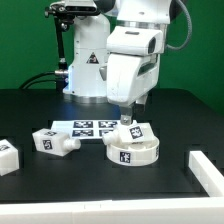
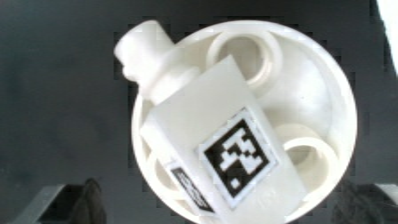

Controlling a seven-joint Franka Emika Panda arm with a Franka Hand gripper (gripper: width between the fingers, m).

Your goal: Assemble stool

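Observation:
The round white seat lies on the black table with its hollow side up, just in front of the marker board. A white leg with a marker tag lies on its side across the seat. In the wrist view the leg lies slanted across the seat. My gripper hangs right above the leg. In the wrist view my gripper is open, its dark fingertips wide apart on either side of the seat and not touching the leg.
Two more white legs lie at the exterior view's left, one near the marker board and one at the edge. Another white part lies at the exterior view's right. The robot's base stands behind.

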